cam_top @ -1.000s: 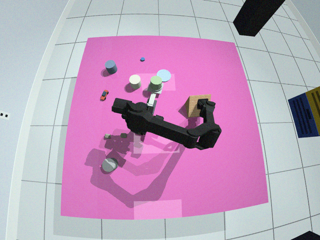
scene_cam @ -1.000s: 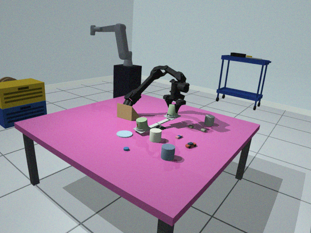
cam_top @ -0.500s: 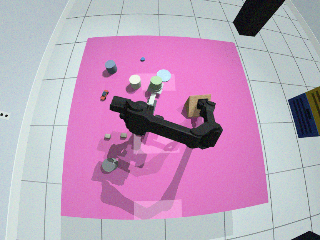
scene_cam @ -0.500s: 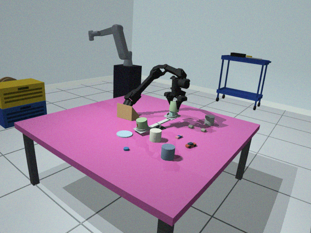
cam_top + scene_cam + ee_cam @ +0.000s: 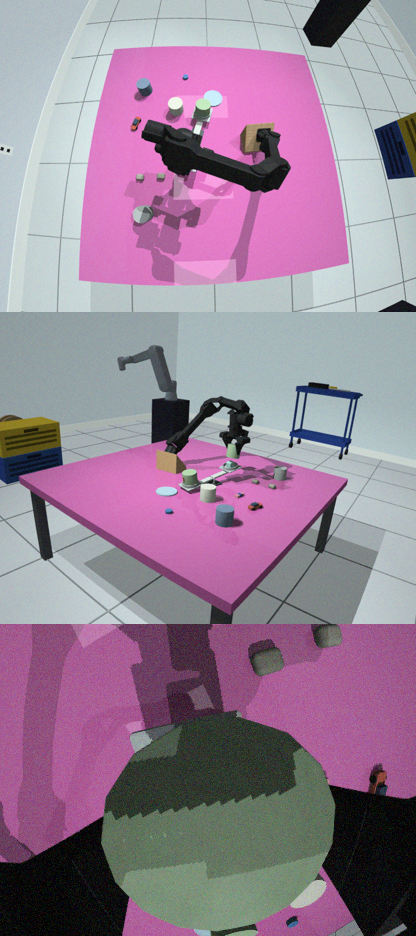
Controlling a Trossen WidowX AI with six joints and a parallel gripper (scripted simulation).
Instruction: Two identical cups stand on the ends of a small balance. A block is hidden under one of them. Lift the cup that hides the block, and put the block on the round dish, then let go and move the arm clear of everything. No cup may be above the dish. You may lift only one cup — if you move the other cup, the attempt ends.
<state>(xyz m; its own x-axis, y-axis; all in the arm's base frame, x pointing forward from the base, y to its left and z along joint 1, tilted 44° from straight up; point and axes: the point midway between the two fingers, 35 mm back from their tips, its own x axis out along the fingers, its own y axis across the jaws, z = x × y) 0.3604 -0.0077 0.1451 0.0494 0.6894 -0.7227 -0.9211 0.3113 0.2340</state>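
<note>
My gripper [image 5: 233, 452] is shut on one light green cup [image 5: 232, 450] [image 5: 215, 834], which hangs a little above the far pan of the balance [image 5: 217, 475] [image 5: 197, 128]. A small pale teal block [image 5: 230, 464] sits uncovered on that pan, below the held cup. In the top view the arm hides the held cup and the block. The other green cup [image 5: 202, 105] [image 5: 189, 477] stands upright on the near end, which looks lower. The round pale blue dish [image 5: 213, 98] [image 5: 166, 491] lies beside that end with nothing on it.
A cream cylinder [image 5: 175, 104] [image 5: 208, 493] stands close to the standing cup. A blue-grey cylinder [image 5: 144, 86] [image 5: 224, 516], a grey cylinder [image 5: 141, 214] [image 5: 280, 473], a toy car [image 5: 135, 123] [image 5: 255, 506] and two small stones [image 5: 139, 176] [image 5: 160, 175] lie around. A wooden wedge [image 5: 166, 461] stands by the arm's base.
</note>
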